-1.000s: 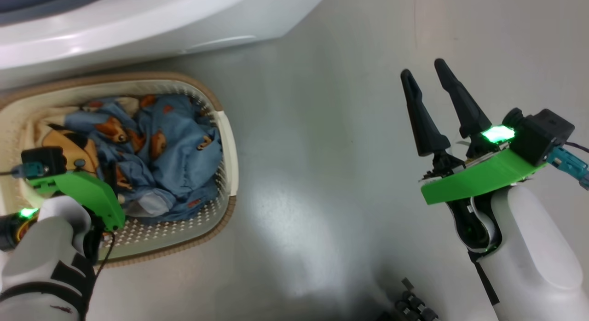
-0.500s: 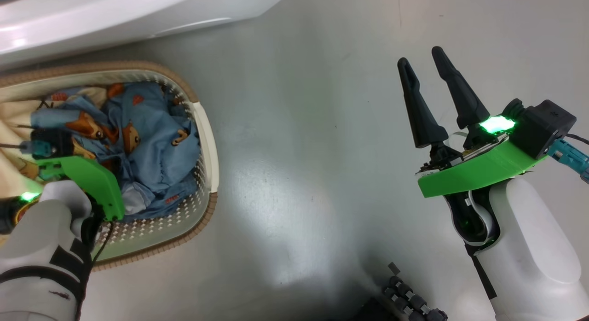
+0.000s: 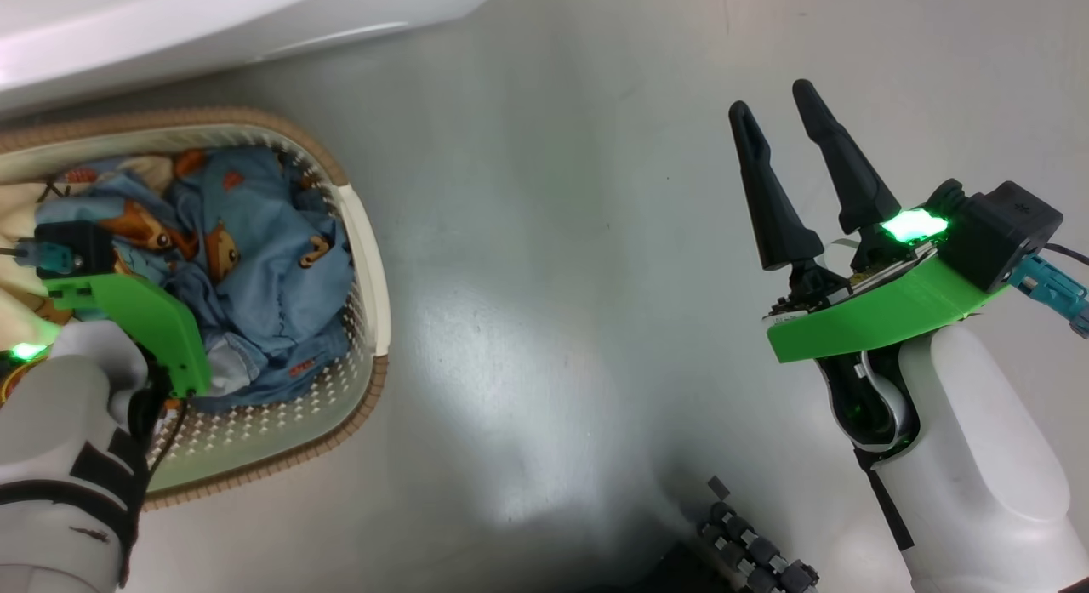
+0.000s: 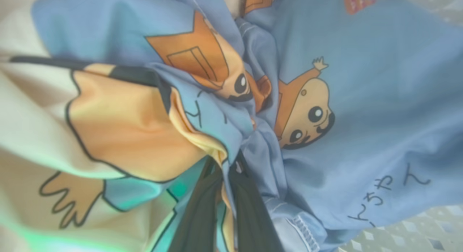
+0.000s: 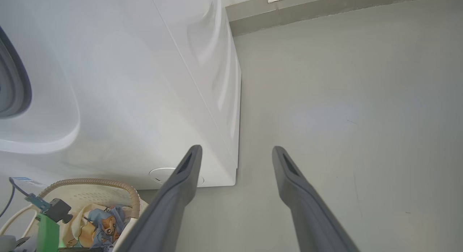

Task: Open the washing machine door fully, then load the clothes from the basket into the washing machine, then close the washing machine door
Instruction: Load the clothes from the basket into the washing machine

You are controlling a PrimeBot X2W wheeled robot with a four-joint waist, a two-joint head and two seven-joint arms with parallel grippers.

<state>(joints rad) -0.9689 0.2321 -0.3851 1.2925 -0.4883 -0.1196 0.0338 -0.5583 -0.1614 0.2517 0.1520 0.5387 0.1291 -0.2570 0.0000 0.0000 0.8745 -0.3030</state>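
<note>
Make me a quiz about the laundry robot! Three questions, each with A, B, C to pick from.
1. Where are the clothes?
A in the basket
B on a chair
C on a shelf

2. What colour are they mostly?
A red
B light blue
C green

3. What is the left gripper doing?
A standing wide open
B shut on the clothes
C pinching the basket's rim

Answers:
1 A: the head view shows them piled inside its rim.
2 B: the cloth is light blue with orange cartoon prints.
3 B: the left wrist view shows its fingers closed with fabric bunched between them.
</note>
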